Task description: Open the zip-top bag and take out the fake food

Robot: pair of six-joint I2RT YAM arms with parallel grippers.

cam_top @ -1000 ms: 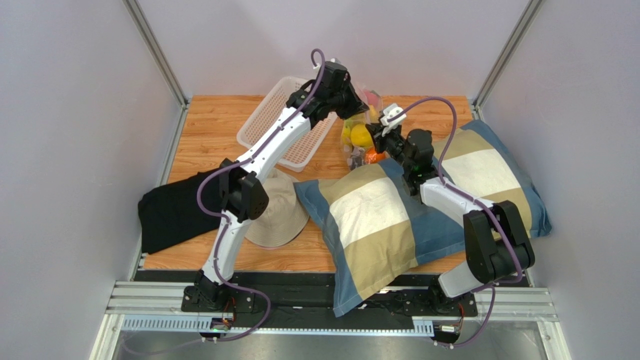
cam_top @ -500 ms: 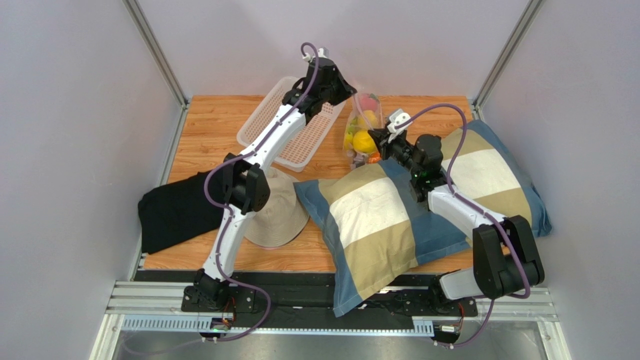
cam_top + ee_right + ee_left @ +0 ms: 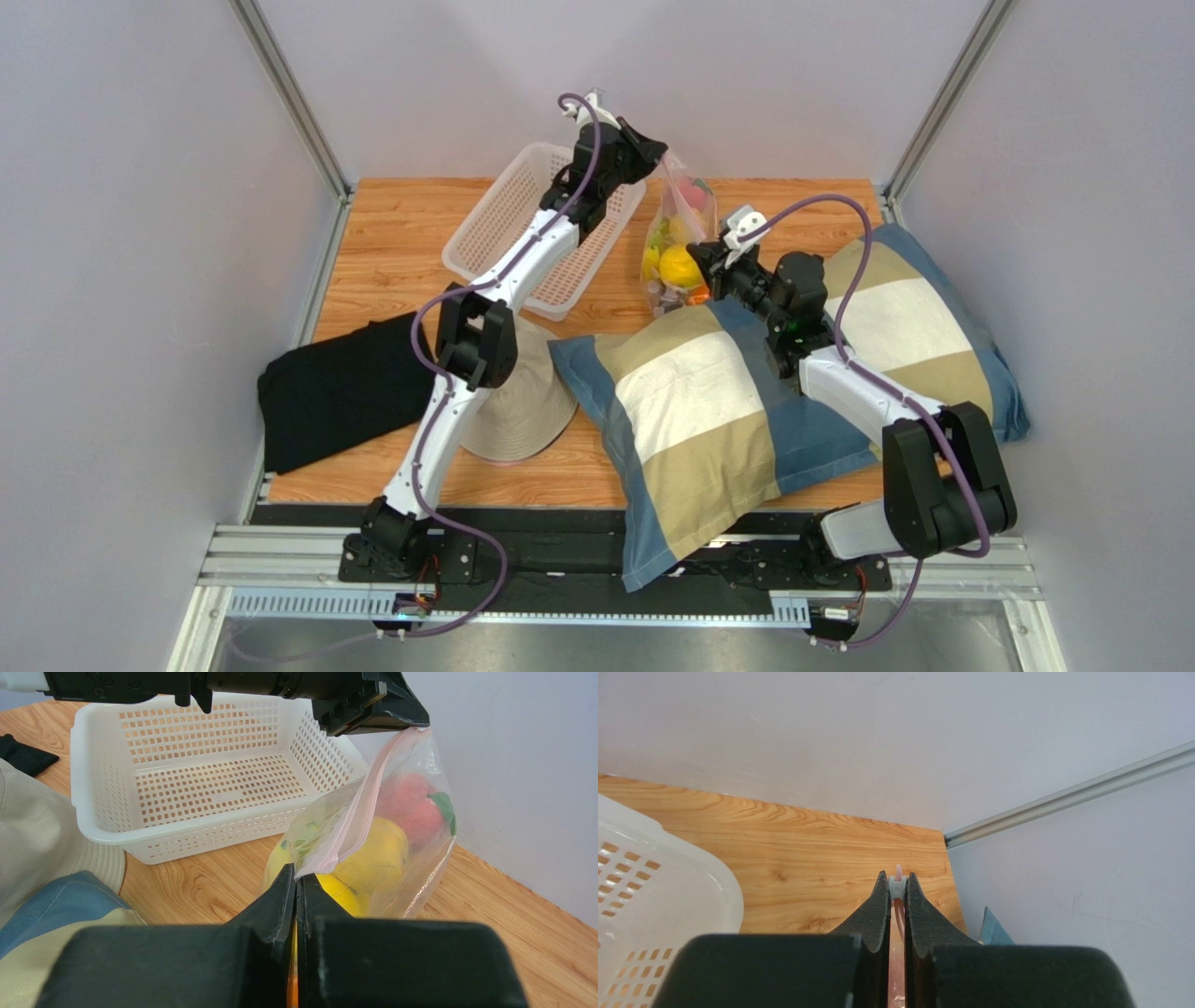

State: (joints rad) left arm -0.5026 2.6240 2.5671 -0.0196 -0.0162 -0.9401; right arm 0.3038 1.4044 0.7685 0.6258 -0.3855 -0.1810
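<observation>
On the wooden table point(image 3: 386, 245), beside the white basket point(image 3: 196, 777), the zip-top bag point(image 3: 414, 875) stands raised with the fake food point(image 3: 375, 857) inside. The left fingers point(image 3: 877, 913) pinch its zip strip point(image 3: 344, 827) at the top corner; the right fingers point(image 3: 279, 897) pinch it lower down.

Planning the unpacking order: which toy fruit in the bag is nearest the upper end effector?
The pink plastic fruit with a green leaf, just below the left end effector; the yellow plastic fruits sit lower in the clear zip-top bag.
</observation>
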